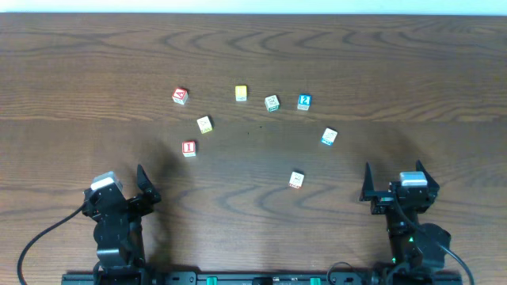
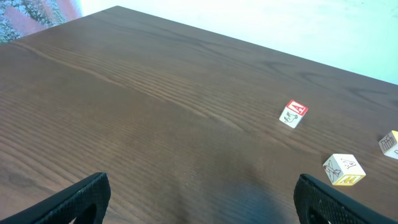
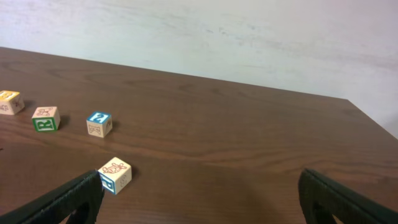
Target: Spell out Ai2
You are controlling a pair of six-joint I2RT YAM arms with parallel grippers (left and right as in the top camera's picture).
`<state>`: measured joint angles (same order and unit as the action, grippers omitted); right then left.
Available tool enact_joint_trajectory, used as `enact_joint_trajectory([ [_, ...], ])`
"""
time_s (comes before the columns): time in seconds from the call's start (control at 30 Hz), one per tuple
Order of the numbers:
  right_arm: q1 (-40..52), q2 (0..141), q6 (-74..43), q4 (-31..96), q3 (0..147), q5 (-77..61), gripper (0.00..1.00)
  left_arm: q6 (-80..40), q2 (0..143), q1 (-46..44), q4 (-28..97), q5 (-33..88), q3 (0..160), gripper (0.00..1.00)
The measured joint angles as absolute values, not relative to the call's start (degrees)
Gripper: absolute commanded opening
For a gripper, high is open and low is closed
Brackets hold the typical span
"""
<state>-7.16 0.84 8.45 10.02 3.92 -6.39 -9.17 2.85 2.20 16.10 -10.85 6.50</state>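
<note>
The red "A" block point(image 1: 180, 96) point(image 2: 293, 114) lies at the far left of a loose arc of cubes. The red "I" block point(image 1: 188, 148) sits nearer, below it; the left wrist view does not take it in. The blue "2" block point(image 1: 304, 101) point(image 3: 99, 124) is toward the right of the arc. My left gripper point(image 1: 119, 186) point(image 2: 202, 208) hangs open near the front left, well short of the blocks, nothing between its fingers. My right gripper point(image 1: 394, 176) point(image 3: 199, 205) is open at the front right, empty.
Other cubes: a yellow-faced one point(image 1: 241, 93) point(image 3: 9, 102), a green-marked one point(image 1: 272, 103) point(image 3: 46, 118), a blue-marked one point(image 1: 329, 136) point(image 3: 114, 175) just off my right gripper's left finger, a yellowish one point(image 1: 204, 124) point(image 2: 344, 169), a pale one point(image 1: 296, 180).
</note>
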Motion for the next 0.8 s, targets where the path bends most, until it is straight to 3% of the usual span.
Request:
enact_joint_trajectory([
  [0.8, -7.16, 0.84, 8.38, 9.02, 3.9, -6.74, 0.99, -7.44, 2.85, 2.2, 13.54, -13.85, 6.04, 0.95],
])
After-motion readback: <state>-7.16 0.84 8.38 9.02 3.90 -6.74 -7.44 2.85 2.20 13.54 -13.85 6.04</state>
